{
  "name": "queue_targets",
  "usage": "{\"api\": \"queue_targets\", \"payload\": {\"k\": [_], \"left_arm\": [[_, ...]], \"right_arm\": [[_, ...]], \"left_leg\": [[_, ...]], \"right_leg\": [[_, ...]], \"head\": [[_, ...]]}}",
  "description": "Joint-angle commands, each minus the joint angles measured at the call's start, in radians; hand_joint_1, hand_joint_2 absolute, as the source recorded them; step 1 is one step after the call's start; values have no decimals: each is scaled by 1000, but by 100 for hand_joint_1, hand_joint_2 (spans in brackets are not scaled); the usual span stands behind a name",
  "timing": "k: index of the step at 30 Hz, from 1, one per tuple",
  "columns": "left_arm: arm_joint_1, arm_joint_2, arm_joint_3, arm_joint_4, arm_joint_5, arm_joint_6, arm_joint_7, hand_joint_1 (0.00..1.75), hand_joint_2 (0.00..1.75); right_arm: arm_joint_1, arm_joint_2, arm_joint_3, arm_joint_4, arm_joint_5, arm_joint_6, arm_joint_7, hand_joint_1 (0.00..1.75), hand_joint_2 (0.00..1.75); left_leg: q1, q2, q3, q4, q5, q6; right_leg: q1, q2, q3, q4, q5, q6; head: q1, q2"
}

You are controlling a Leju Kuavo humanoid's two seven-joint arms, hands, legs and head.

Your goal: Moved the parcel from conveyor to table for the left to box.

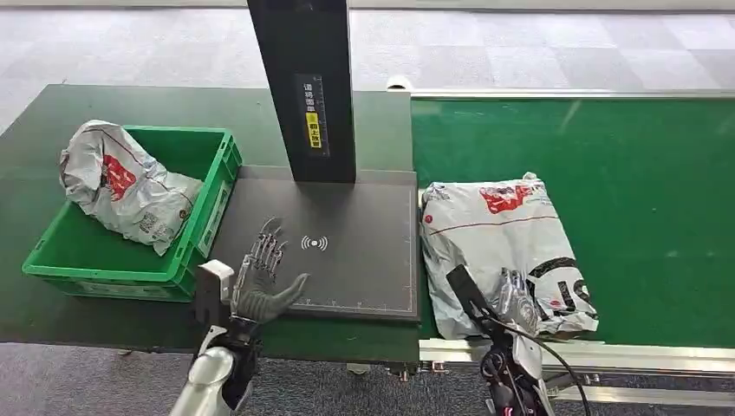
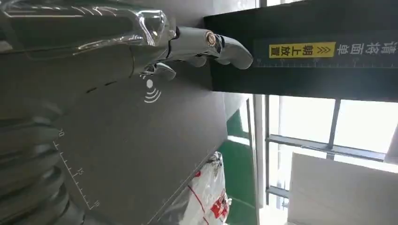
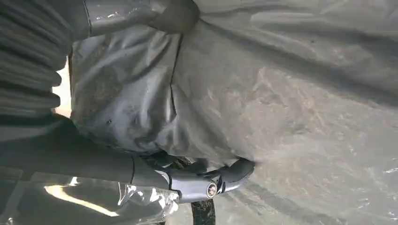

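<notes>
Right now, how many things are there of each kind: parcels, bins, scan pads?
Parcels: 2, one in the bin, one on the conveyor
Bins: 1
Scan pads: 1
Total: 4

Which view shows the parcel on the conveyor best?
The head view: the whole parcel lies on the green conveyor. The right wrist view shows just wrinkled wrap up close; the left wrist view catches one corner.
</notes>
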Motion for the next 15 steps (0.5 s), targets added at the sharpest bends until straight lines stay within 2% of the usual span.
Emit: {"api": "queue_targets", "payload": {"k": [1, 10, 11, 12, 15], "left_arm": [[-31, 9, -7, 69, 0, 2, 4, 0, 175], [-22, 9, -3, 57, -1, 4, 5, 0, 175], [-19, 10, -1, 50, -1, 6, 6, 0, 175], [-13, 13, 1, 42, -1, 6, 5, 0, 175], [18, 20, 16, -1, -1, 10, 8, 0, 175]], "right_arm": [[-35, 9, -33, 134, -3, 14, -5, 0, 175], [-55, 15, -25, 152, -5, 31, -32, 0, 175], [-60, 16, -19, 153, -9, 22, -59, 14, 175], [-60, 24, -35, 140, -37, 1, -98, 175, 175], [-59, 36, -43, 80, -103, -43, -179, 175, 175]], "left_leg": [[0, -1, 1, -1, 1, 0], [0, -1, 4, -1, 1, 0], [0, -1, 5, -1, 1, 0], [0, 0, 5, -1, 0, 0], [-1, 1, 4, -1, 1, 0]], "right_leg": [[0, -1, 2, -1, 1, 0], [0, -1, 5, -1, 1, 0], [0, -1, 5, -1, 0, 0], [0, 0, 5, -1, 0, 0], [0, 1, 4, -1, 1, 0]], "head": [[0, 0], [0, 0], [0, 0], [0, 0], [0, 0]]}}
